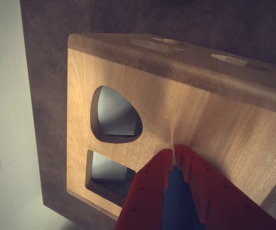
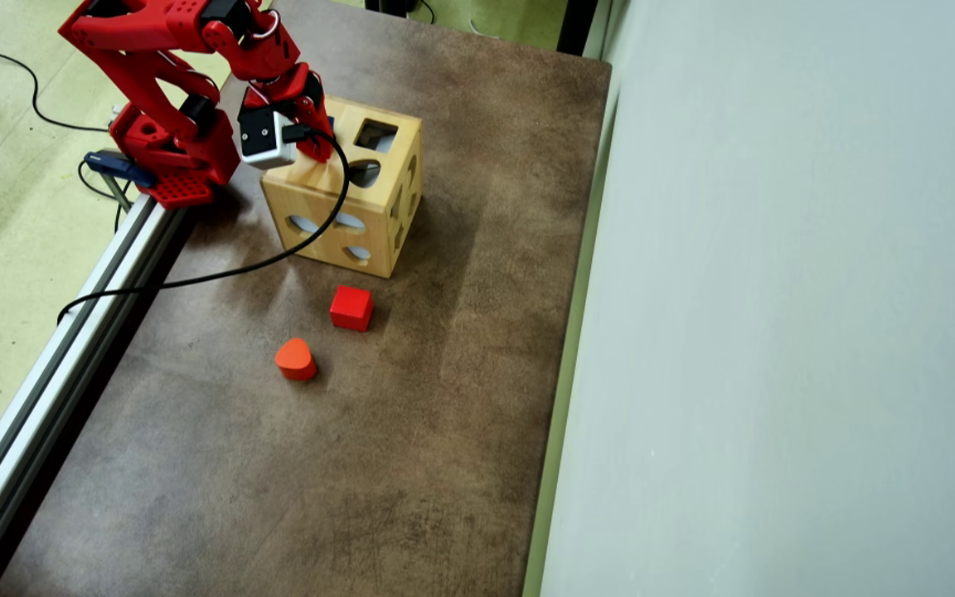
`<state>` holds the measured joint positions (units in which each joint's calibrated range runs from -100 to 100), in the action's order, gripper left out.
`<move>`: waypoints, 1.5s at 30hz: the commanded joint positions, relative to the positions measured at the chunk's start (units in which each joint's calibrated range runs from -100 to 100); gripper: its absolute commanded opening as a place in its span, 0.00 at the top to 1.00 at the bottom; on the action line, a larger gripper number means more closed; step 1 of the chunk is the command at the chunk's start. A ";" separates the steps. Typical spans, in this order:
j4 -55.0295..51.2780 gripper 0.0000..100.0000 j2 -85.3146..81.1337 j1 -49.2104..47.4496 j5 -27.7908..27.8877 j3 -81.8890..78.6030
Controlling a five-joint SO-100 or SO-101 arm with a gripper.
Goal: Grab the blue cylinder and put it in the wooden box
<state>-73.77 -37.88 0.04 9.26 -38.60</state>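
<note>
From the overhead view I see my red five-joint arm [image 2: 187, 75] folded tightly over its base at the table's upper left, the wrist bent down so the red two-finger gripper [image 2: 317, 149] rests on the top face of the large light-wood box with shaped cut-outs [image 2: 361, 215]. The white camera block on the wrist sits just beside the box's near top edge, and a black cable [image 2: 220, 269] loops from it down across the brown table [image 2: 411, 431] to the aluminium rail on the left.

In the wrist view the gripper [image 1: 175, 155] has its two red fingers [image 1: 150, 184] drawn almost together, their tips touching the wood. Behind them sits the small dark blue cylinder [image 1: 176, 196], not pinched (only a narrow blue strip of it shows, so I cannot make out its round ends). It is at the top face of the wooden box [image 1: 128, 86], to the right of a rounded-triangle hole and a square hole.

On the table below the box in the overhead view lie a small red cube [image 2: 351, 308] and, further down and left, an orange-red rounded block [image 2: 295, 359], both well apart from the gripper. A pale wall panel fills the right side of that view.
</note>
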 commanded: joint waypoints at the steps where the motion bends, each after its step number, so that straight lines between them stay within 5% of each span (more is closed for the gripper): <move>1: -0.82 0.98 -6.58 0.26 -0.20 -0.84; 24: -4.44 0.98 -6.92 -0.56 0.49 -4.60; 35: -3.87 0.98 -1.40 -9.84 -0.10 -4.51; 45: -3.79 0.98 -18.21 -3.38 0.24 -3.71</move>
<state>-78.05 -50.76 -5.50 9.21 -43.21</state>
